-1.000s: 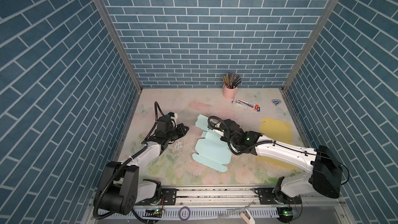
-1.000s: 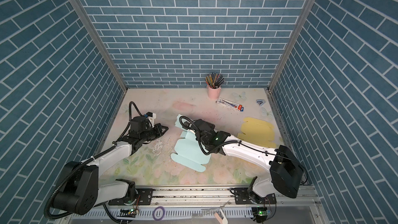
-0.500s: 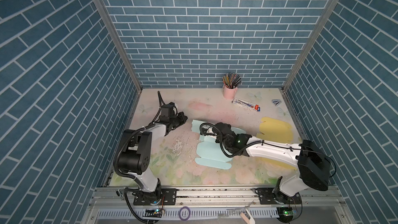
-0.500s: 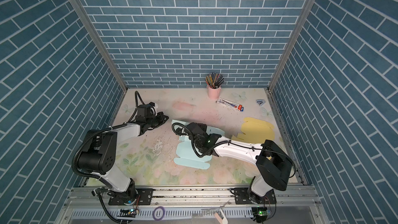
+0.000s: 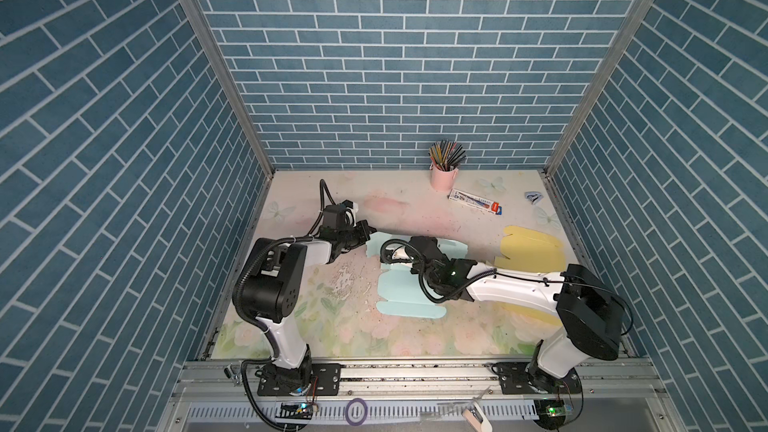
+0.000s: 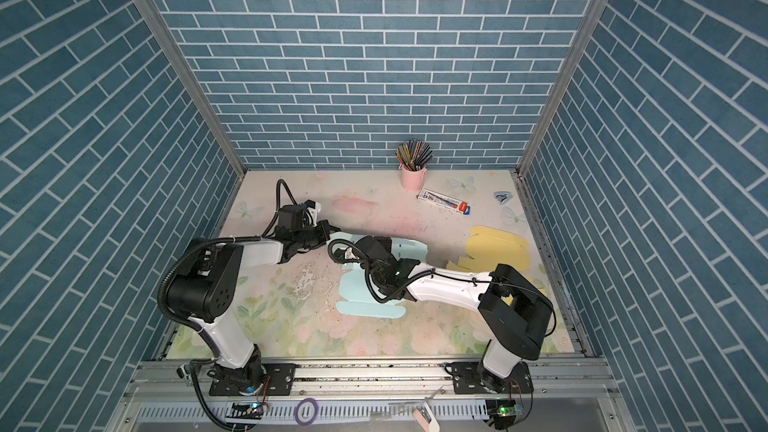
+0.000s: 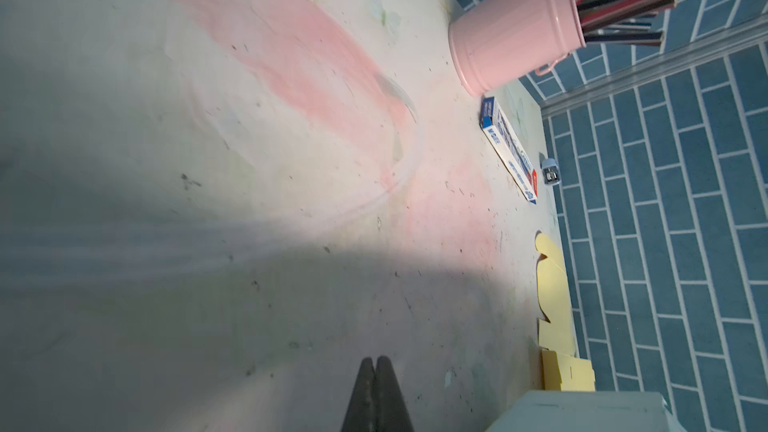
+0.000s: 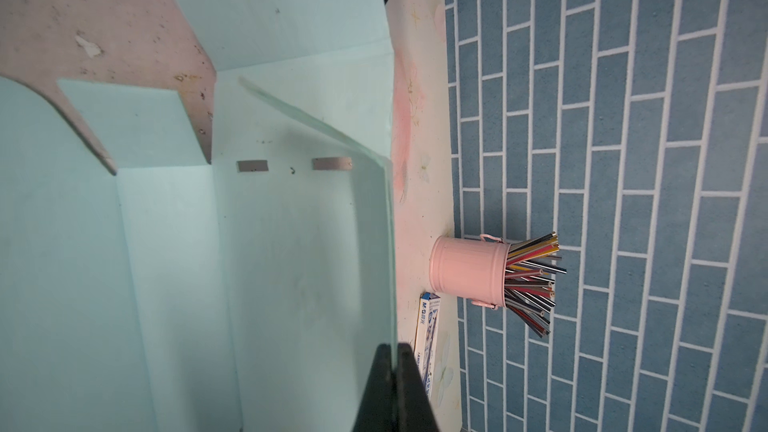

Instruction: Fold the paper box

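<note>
Pale-blue die-cut paper box (image 5: 401, 297) is seen lying mostly flat at the middle of the floral-printed table (image 5: 419, 211), one flap raised and pinched in the closed right claw (image 8: 392, 353). At about 10 o'clock from it, the left claw (image 7: 376, 363) is seen closed and empty.
</note>
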You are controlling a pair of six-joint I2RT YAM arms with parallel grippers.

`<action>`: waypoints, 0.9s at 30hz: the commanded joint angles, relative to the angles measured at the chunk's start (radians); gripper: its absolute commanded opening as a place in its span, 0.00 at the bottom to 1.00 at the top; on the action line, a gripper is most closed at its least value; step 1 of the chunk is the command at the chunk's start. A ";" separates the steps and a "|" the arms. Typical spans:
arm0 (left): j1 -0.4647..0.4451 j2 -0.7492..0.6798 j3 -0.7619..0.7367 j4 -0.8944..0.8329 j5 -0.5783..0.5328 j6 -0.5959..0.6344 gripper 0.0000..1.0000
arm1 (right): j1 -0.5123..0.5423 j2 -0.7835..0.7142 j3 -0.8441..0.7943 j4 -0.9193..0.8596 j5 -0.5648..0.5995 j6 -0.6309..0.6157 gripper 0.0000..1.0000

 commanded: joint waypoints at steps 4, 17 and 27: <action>-0.017 -0.074 -0.093 0.068 0.037 -0.019 0.00 | 0.002 0.041 -0.011 0.106 0.007 -0.109 0.00; -0.071 -0.144 -0.207 0.125 0.036 -0.063 0.00 | 0.002 0.091 -0.081 0.275 0.043 -0.212 0.00; -0.114 -0.188 -0.269 0.141 0.008 -0.075 0.00 | 0.002 0.113 -0.108 0.321 0.044 -0.221 0.00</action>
